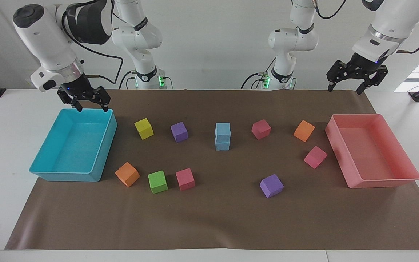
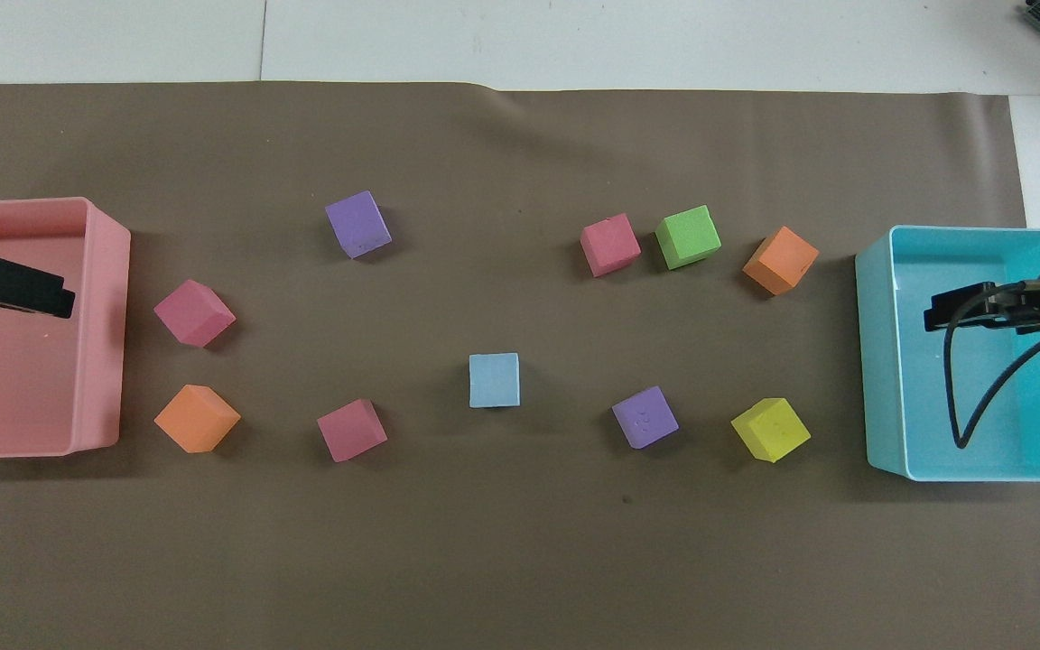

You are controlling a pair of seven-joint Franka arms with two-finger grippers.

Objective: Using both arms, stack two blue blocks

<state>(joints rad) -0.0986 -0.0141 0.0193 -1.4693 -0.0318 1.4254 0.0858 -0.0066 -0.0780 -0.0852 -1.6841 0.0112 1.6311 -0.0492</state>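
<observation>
The two blue blocks stand stacked in the middle of the brown mat, the upper block (image 1: 222, 130) squarely on the lower block (image 1: 222, 145). In the overhead view only the upper block's top (image 2: 494, 379) shows. No gripper touches them. My right gripper (image 1: 92, 106) is open and empty, raised over the robot-side edge of the turquoise tray (image 1: 67, 177); it also shows in the overhead view (image 2: 932, 318). My left gripper (image 1: 344, 88) is open and empty, raised over the mat's robot-side edge by the pink tray (image 1: 380, 181); in the overhead view (image 2: 67, 303) it covers that tray.
Loose cubes lie around the stack: yellow (image 1: 144, 128), purple (image 1: 179, 131), pink (image 1: 261, 129), orange (image 1: 304, 130), pink (image 1: 315, 157), purple (image 1: 271, 185), pink (image 1: 185, 179), green (image 1: 158, 181), orange (image 1: 127, 174). A tray stands at each end of the mat.
</observation>
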